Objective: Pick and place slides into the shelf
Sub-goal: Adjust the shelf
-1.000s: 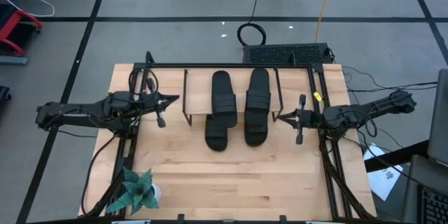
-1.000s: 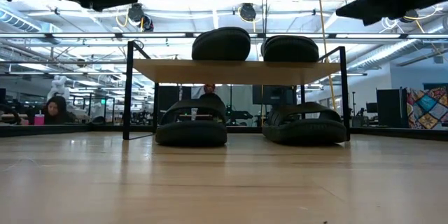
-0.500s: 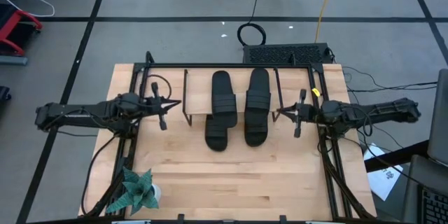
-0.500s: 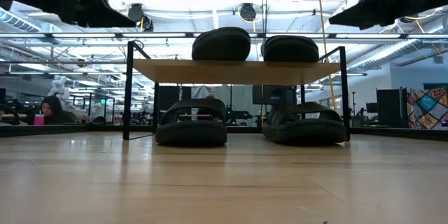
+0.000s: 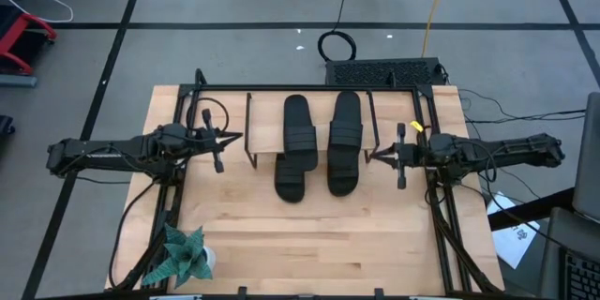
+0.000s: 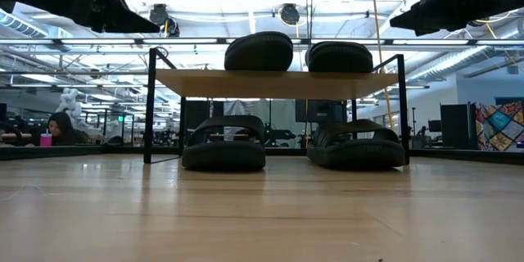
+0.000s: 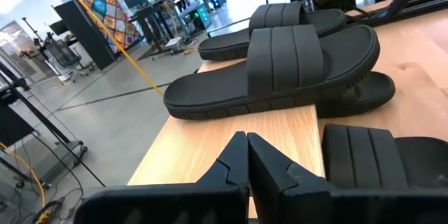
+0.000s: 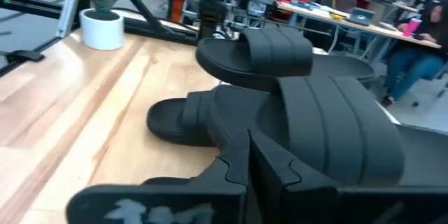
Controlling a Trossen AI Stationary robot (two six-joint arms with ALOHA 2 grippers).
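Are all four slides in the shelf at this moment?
Yes: two slides rest on the shelf plank, two more lie beneath it between its wire frames.

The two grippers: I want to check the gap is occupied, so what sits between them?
In the high view, the shelf with four slides lies between the left gripper and the right gripper, both shut.

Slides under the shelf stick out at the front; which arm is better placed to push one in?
Right, probably. The right gripper, jaws shut, sits level with the protruding lower slide beside it. The left gripper is farther back, alongside the shelf.
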